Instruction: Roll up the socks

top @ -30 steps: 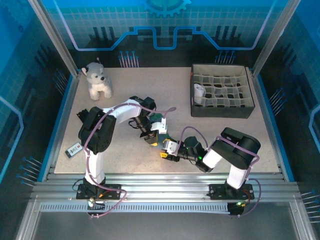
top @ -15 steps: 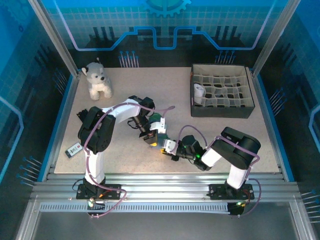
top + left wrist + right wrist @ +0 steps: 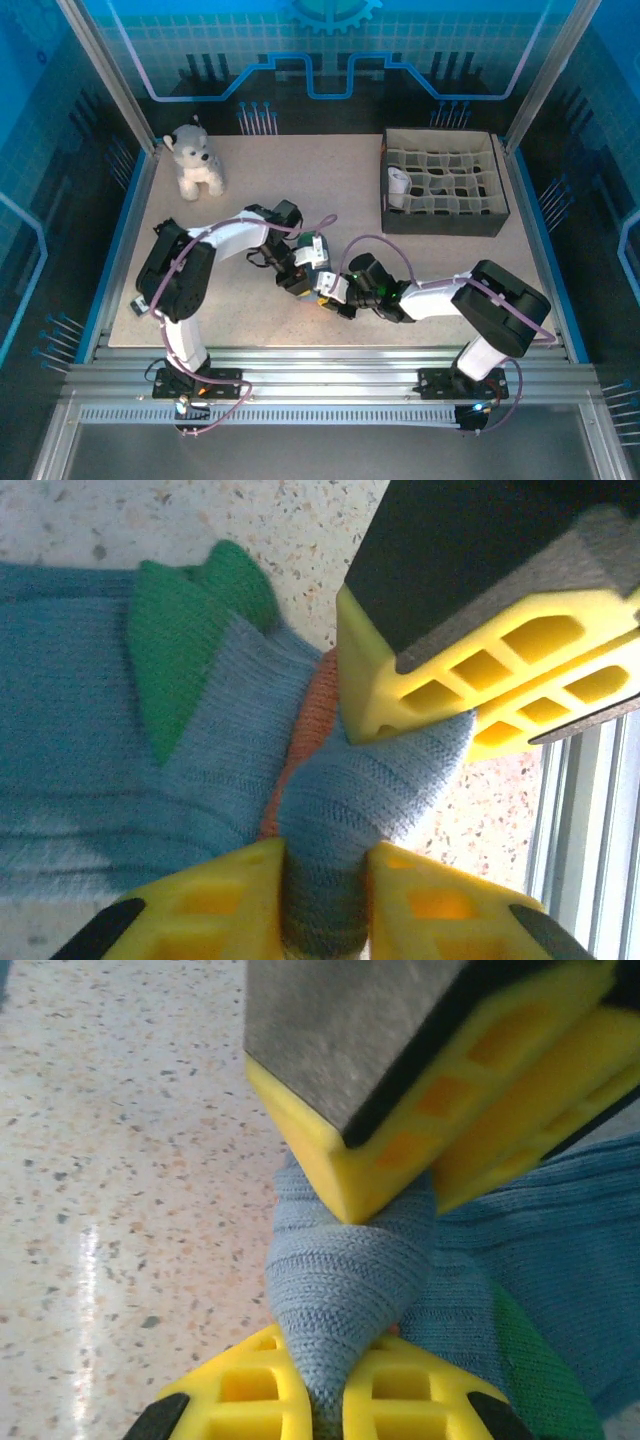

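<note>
Left gripper point(image 3: 322, 905), opening, and right gripper point(image 3: 325, 1395), clamped tight, face each other closely.

Logged black joint housings and white link shells on left arm point(image 3: 235, 236) and right arm point(image 3: 432, 298), with a mauve cable point(image 3: 378, 238) looped loosely along each. Noted left fingers point(image 3: 215, 905) and right fingers point(image 3: 250, 1395) as yellow moulded blocks with open rectangular cells, black at outer corners, flat grey backs edged in black.

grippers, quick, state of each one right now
left gripper: opening on the teal-green sock
right gripper: shut on the teal-green sock
</note>
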Robot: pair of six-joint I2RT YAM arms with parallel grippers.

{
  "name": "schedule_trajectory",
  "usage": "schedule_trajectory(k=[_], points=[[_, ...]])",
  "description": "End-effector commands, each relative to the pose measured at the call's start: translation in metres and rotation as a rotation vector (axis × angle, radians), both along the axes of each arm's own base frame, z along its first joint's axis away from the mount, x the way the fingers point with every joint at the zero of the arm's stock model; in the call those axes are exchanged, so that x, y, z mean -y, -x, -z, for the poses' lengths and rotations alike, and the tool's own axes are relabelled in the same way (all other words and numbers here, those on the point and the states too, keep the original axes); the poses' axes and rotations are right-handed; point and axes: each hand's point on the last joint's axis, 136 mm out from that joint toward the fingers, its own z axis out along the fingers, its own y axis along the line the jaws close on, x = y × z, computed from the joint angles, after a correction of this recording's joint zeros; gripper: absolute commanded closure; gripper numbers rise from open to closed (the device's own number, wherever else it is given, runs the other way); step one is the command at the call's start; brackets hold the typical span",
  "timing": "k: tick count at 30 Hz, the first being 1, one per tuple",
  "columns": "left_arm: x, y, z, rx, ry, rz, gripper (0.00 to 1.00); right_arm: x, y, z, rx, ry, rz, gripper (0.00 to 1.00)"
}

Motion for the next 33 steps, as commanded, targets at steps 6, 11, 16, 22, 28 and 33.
schedule_trajectory(k=[6,11,16,22,28,33], points=[[-0.008,-0.025,-0.025,0.2,0.05,-0.153,0.65,0.009,0.023,0.011,-0.306,0.074,-0.041,1.0],[-0.018,-0.027,-0.034,0.237,0.07,-0.233,0.62,0.009,0.021,0.013,-0.391,0.11,-0.029,1.0],[-0.024,-0.034,-0.064,0.315,0.116,-0.357,0.63,0.011,0.018,0.021,-0.491,0.162,0.022,1.0],[-0.039,-0.042,-0.099,0.319,0.129,-0.618,0.71,0.016,0.015,0.031,-0.592,0.204,0.081,1.0],[-0.052,-0.03,-0.106,0.191,0.119,-0.851,0.76,0.018,0.009,0.031,-0.667,0.229,0.111,1.0],[-0.049,-0.012,-0.109,0.116,0.232,-0.918,0.72,0.017,0.005,0.029,-0.711,0.234,0.122,1.0]])
